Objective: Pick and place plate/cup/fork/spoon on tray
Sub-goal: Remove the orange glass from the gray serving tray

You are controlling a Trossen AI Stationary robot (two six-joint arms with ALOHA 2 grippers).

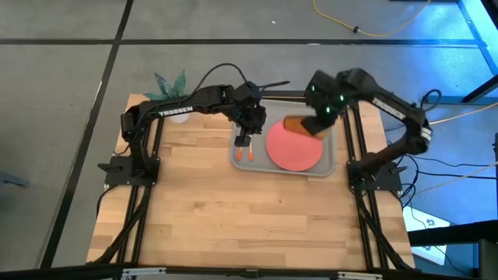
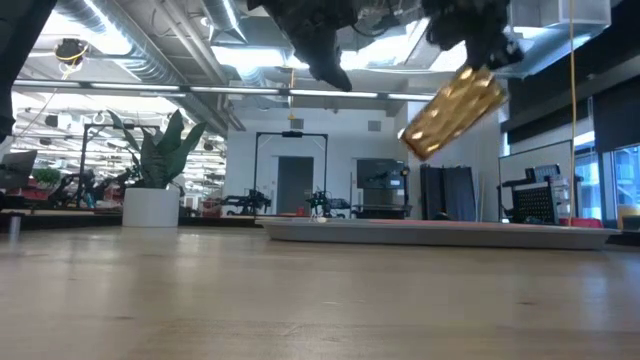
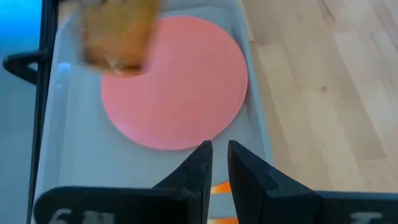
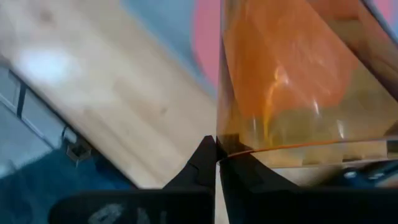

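Cup (image 1: 296, 124) is hanging tilted above the tray's (image 1: 331, 165) far side, over the plate's (image 1: 294, 146) far edge, its rim pinched by the right gripper (image 1: 318, 118). Placing step is in hand; next calls for righting it and lowering onto bare tray. Left gripper (image 3: 217, 163), fingers narrowly apart and holding nothing, is hovering over two orange handles (image 1: 247, 153). Count: one cup, one plate, one tray.

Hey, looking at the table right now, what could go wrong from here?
The right gripper holds the cup tilted in the air by its rim; a thin pinch like that might slip. Set down tilted on the plate, it could tip over. The left gripper hovers over the tray close by, so the arms might collide.
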